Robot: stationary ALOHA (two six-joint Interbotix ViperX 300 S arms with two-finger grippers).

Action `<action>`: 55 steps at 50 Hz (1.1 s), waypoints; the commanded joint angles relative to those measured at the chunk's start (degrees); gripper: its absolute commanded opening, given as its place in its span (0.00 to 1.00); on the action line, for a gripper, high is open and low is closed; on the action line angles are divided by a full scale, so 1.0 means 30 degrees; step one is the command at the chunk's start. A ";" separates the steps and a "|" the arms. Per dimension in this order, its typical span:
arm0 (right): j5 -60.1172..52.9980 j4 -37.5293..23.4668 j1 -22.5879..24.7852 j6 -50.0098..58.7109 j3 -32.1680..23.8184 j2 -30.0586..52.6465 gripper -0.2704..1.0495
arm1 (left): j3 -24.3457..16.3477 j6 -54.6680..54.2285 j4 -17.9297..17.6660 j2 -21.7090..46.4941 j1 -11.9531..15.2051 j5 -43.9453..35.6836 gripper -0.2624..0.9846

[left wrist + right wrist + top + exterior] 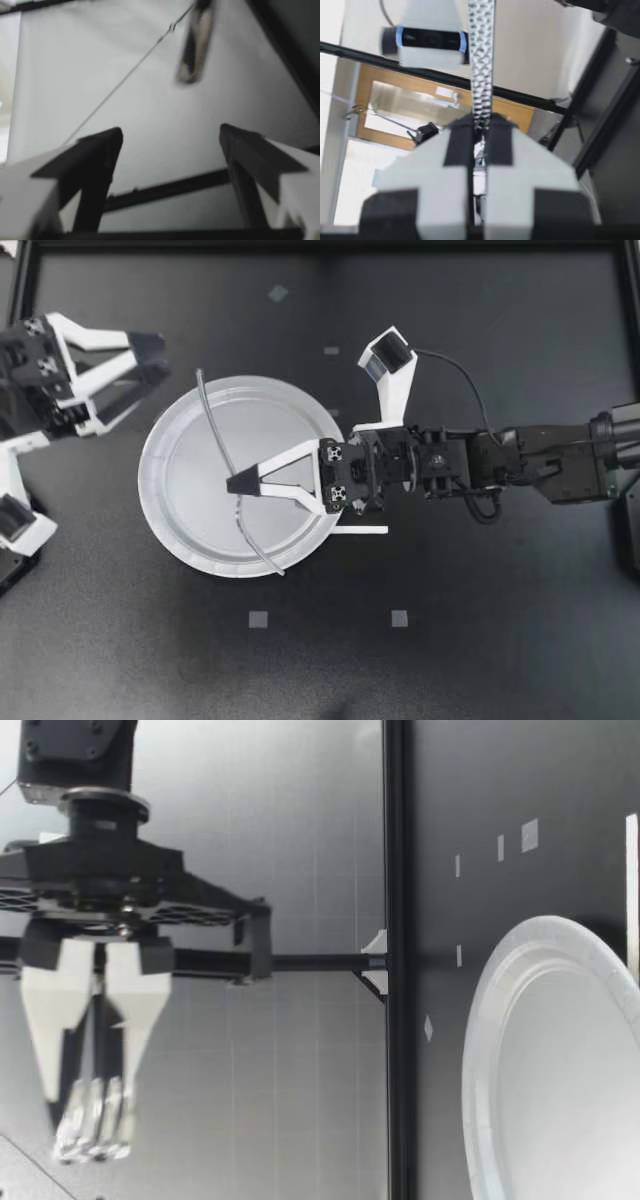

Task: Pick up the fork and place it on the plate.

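A white paper plate (180, 440) lies left of the table's middle. My right gripper (240, 483) reaches over it from the right and is shut on a thin metal fork (208, 415), which spans the plate from its far rim to its near rim. The low view has this gripper (95, 1070) well above the plate (560, 1050), with the fork's tines (95, 1125) sticking out past the fingers. In the right wrist view the gripper (480, 130) clamps the textured handle (481, 60). My left gripper (150, 355) stands open beside the plate's far left rim; it (170, 145) holds nothing.
Small grey tape squares (258, 618) (399, 618) mark the dark table in front of the plate, with others (278, 292) behind it. A black frame rail (395, 960) runs along the table's far edge. A blurred dark shape (195, 45) hangs ahead of my left gripper.
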 commanded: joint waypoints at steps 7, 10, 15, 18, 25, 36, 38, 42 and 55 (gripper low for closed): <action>-0.0527 -0.0586 -0.0322 0.0117 -0.1348 0.0381 0.18 | -0.0322 -0.0146 0.0059 0.0762 -0.0439 -0.0586 0.78; -0.0527 -0.0586 -0.0352 0.0146 -0.1377 0.0469 0.18 | -0.0352 -0.0146 0.0059 0.0732 -0.0439 -0.0557 0.78; -0.0527 -0.0586 -0.0322 0.0498 -0.1494 0.0645 0.18 | -0.0293 -0.0146 0.0059 0.0645 -0.0439 -0.0469 0.78; -0.0527 -0.0615 -0.0322 0.0820 -0.1699 0.0967 0.18 | -0.0234 -0.0146 0.0088 0.0645 -0.0439 -0.0469 0.78; -0.0703 -0.0791 -0.0322 0.1201 -0.1934 0.1436 0.18 | 0.0059 -0.0146 0.0088 0.0645 -0.0439 -0.0557 0.77; -0.0732 -0.0908 -0.0322 0.1230 -0.2344 0.1758 0.18 | 0.0557 -0.0146 0.0059 0.0381 -0.0439 -0.0674 0.77; -0.0703 -0.0908 -0.0322 0.1230 -0.2373 0.1787 0.18 | 0.0527 -0.0146 0.0059 0.0322 -0.0439 -0.0645 0.76; -0.0674 -0.0908 -0.0322 0.1318 -0.2373 0.1816 0.18 | 0.0527 -0.0146 0.0059 0.0146 -0.0439 -0.0674 0.71; -0.0703 -0.0996 -0.0234 0.1787 -0.2607 0.2080 0.18 | 0.0586 -0.0117 0.0059 0.0029 -0.0439 -0.1699 0.51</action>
